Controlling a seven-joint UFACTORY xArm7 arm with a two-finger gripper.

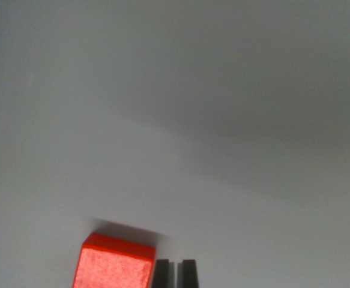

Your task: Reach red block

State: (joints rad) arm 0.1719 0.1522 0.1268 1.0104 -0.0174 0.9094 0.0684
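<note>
A red block (113,264) lies on a pale grey surface at the bottom of the wrist view, left of centre, cut off by the lower edge. My gripper (176,273) shows only as two dark fingertips (161,273) at the bottom edge, just to the right of the block. The tips stand close together with a thin gap and nothing between them. The left tip is right beside the block's right side; I cannot tell whether it touches.
The pale grey surface (211,120) fills the rest of the view, with a soft darker shadow band across the upper right.
</note>
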